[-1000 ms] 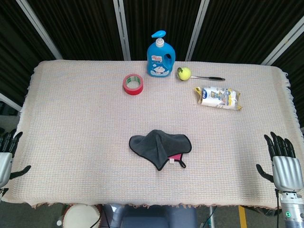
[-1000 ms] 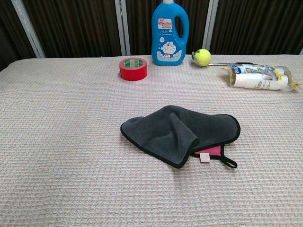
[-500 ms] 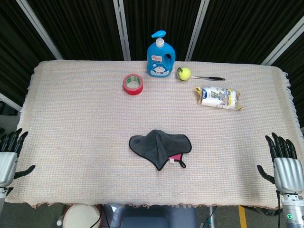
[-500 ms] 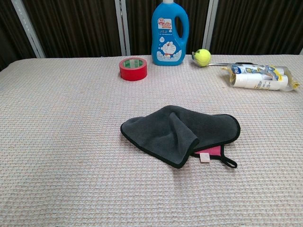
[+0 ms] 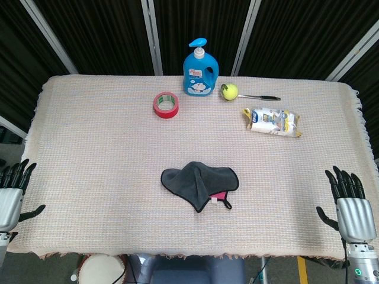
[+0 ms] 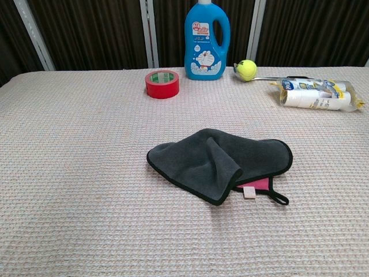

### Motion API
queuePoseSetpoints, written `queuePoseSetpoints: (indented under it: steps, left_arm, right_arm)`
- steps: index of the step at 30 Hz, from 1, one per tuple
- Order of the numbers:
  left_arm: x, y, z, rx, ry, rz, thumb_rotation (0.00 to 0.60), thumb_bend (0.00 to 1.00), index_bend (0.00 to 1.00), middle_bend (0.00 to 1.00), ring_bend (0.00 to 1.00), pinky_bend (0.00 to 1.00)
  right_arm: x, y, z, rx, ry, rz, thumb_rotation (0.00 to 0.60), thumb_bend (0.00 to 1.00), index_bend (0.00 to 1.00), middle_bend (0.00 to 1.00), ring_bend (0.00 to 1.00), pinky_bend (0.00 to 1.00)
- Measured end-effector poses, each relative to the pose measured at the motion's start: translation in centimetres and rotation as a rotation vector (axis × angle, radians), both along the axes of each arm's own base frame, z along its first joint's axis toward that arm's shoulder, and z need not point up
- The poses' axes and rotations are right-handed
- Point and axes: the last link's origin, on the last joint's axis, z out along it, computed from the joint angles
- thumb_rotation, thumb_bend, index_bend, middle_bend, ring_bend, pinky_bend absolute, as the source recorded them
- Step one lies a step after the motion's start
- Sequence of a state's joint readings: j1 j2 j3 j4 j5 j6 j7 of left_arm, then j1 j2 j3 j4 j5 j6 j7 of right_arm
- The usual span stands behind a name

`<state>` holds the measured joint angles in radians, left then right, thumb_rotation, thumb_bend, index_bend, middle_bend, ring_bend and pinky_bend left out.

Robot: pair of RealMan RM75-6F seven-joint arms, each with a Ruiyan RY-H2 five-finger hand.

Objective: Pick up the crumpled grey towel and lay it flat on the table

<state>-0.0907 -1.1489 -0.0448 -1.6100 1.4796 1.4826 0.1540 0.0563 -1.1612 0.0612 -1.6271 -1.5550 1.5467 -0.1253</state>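
Towel (image 5: 198, 180) lies folded mid-surface, long axis left-right, well apart from both empty, spread-fingered hands, slightly nearer the right hand (image 5: 350, 205) than the left hand (image 5: 10, 198).

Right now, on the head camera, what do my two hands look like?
Both match: the left hand and right hand each have a silver-grey metal back plate with slim black fingers and a black thumb. Below the right hand, a grey wrist section shows a small green light and a thin black cable alongside.
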Motion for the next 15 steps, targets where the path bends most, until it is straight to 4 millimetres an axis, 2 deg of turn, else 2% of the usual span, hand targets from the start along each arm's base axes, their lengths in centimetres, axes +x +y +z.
queuePoseSetpoints:
  steps: [6,12,15]
  left_arm:
    - [-0.2,0.0,0.0,0.0,0.004,0.008,0.6,0.0,0.0,0.0,0.0,0.0]
    - [-0.4,0.1,-0.2,-0.005,0.013,0.011,0.6,0.0,0.0,0.0,0.0,0.0]
    - [-0.5,0.2,-0.4,-0.008,0.02,0.013,0.6,0.0,0.0,0.0,0.0,0.0]
  right_arm:
    - [1.8,-0.5,-2.3,0.042,-0.012,0.073,0.6,0.28,0.22,0.05,0.04,0.13]
    - [3.8,-1.3,-4.9,0.091,-0.05,0.116,0.6,0.28,0.33,0.1,0.08,0.15]
    - [4.8,-1.8,-6.2,0.106,-0.07,0.138,0.6,0.28,0.34,0.11,0.09,0.16]
